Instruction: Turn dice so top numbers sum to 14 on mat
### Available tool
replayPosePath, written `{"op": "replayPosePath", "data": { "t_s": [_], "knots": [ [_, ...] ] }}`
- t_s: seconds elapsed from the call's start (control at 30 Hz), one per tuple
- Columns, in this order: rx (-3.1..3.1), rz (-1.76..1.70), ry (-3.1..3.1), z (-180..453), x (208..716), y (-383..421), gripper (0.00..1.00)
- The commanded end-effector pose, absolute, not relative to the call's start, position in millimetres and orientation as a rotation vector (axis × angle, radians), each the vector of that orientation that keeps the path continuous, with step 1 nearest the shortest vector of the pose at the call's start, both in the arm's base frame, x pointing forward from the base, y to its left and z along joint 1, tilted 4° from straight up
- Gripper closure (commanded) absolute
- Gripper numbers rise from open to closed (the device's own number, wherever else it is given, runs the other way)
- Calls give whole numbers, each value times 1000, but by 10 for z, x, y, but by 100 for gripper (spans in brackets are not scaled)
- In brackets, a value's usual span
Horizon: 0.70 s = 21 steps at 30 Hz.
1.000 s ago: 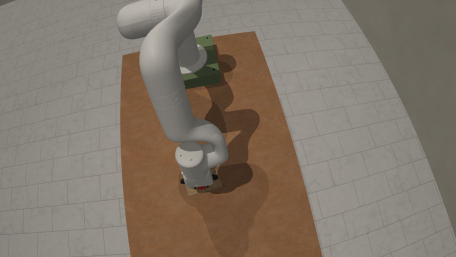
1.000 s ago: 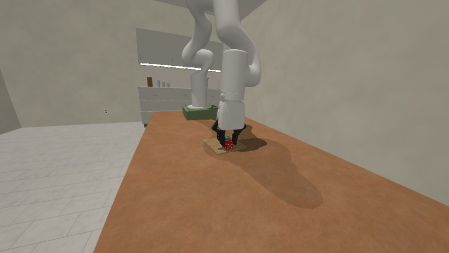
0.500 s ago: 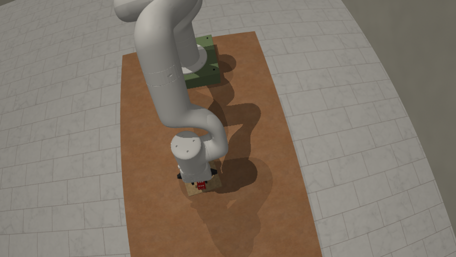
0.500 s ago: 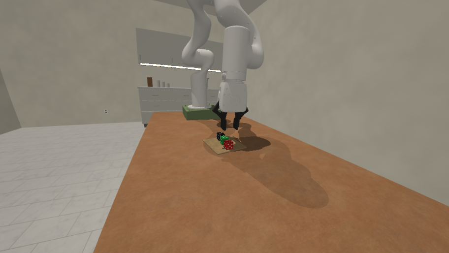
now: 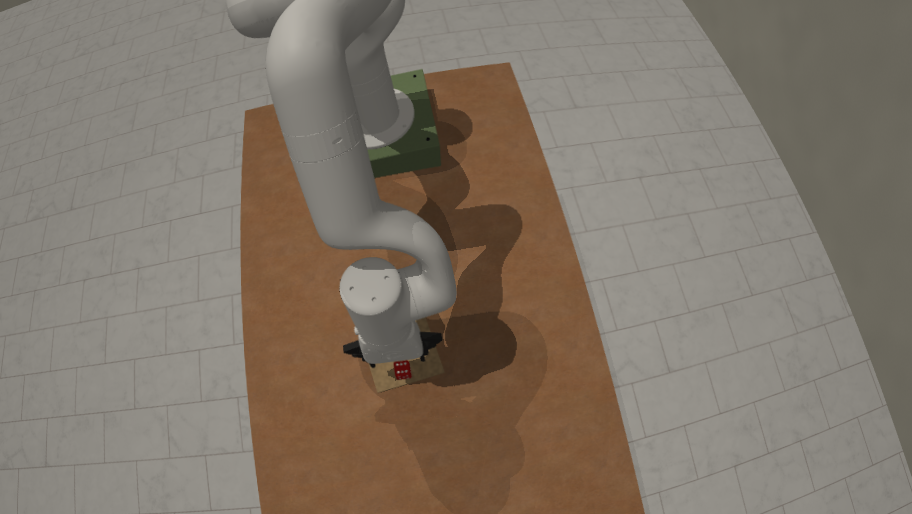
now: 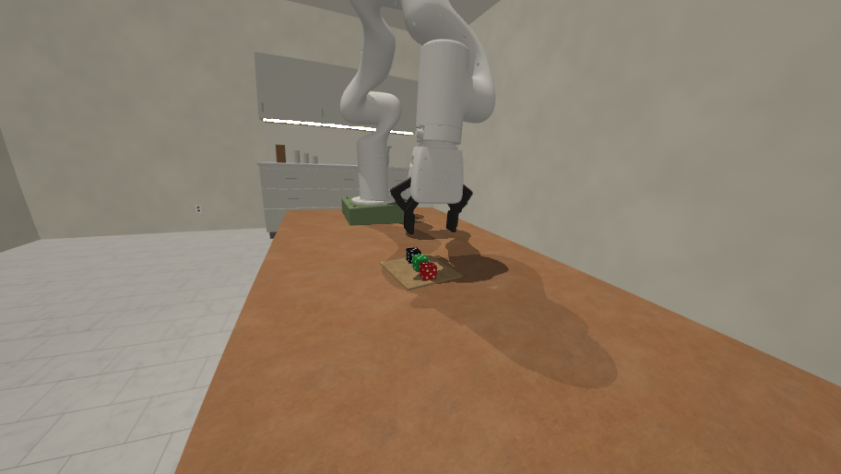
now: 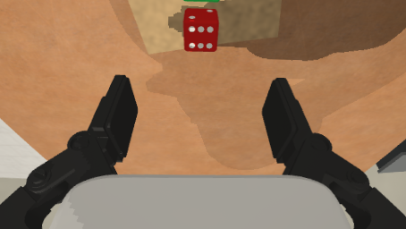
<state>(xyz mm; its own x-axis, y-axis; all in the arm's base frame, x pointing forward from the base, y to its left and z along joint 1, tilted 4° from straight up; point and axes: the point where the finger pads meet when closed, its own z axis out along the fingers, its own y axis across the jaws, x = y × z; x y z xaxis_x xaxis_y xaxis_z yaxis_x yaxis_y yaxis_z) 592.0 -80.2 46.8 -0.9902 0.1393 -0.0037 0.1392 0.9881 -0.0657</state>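
While the white arm hides most of the tan square mat [image 5: 386,381] from above, a red die [image 5: 401,369] is seen on it. Outside, the black two-fingered gripper [image 6: 432,224] is held spread and unladen above black [image 6: 412,254], green [image 6: 420,261] and red dice in a row. At the wrist, six pips are shown.

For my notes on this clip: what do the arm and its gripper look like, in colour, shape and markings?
The arm is a smooth, pale grey tube with rounded elbows, thin seam lines and small round holes on a flat joint cap. It stands on a green block base. The gripper has a light grey body and two black linkage fingers with flat pads. No cables or lettering show.
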Motion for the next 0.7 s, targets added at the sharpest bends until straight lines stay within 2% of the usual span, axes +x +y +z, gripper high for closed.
{"op": "replayPosePath", "data": {
  "t_s": [0.0,0.67],
  "knots": [
    [-220,104,-3134,479,5930,-802,0],
    [-220,104,-3134,574,5930,-796,0]
  ]
}}
